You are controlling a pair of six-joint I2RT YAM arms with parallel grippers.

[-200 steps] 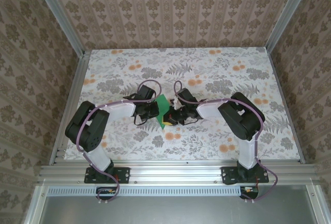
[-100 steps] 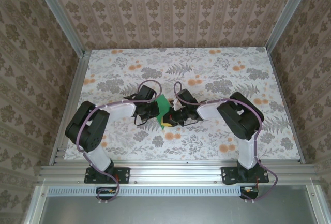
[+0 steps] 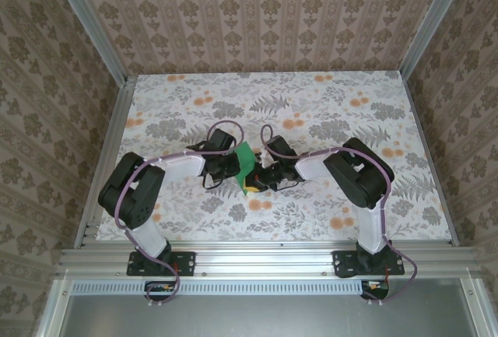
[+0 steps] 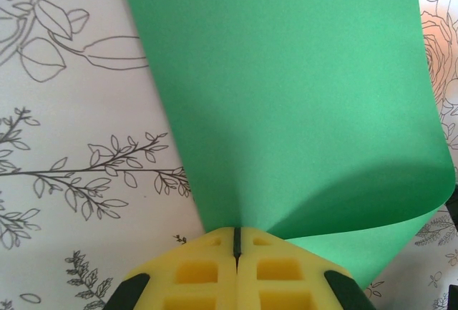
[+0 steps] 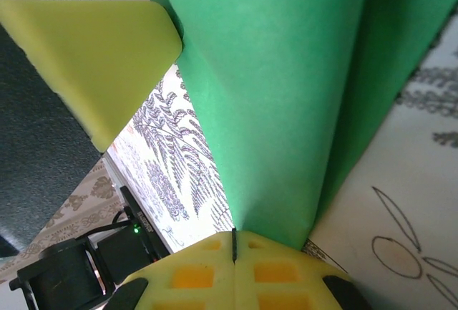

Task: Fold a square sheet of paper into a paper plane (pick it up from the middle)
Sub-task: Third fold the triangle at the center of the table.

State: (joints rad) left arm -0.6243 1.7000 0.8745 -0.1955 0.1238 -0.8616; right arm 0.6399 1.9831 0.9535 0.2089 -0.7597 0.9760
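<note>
The left hand (image 4: pixel 235 244) and right hand (image 5: pixel 233 242) each stood pinched shut on the thin bright-green square sheet of paper (image 3: pixel 247 158), held between them over the middle of the floral surface (image 3: pixel 327 103), likely to bend a fold. The left wrist view showed the sheet bowing; the right wrist view caught the left hand's yellow finger (image 5: pixel 93 59) alongside.

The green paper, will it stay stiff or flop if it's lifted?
Probably floppy: the paper curls over beyond the left pincer. Likely light: two small pinches carry it. May crease easily; it bends sharply at the right pincer.
</note>
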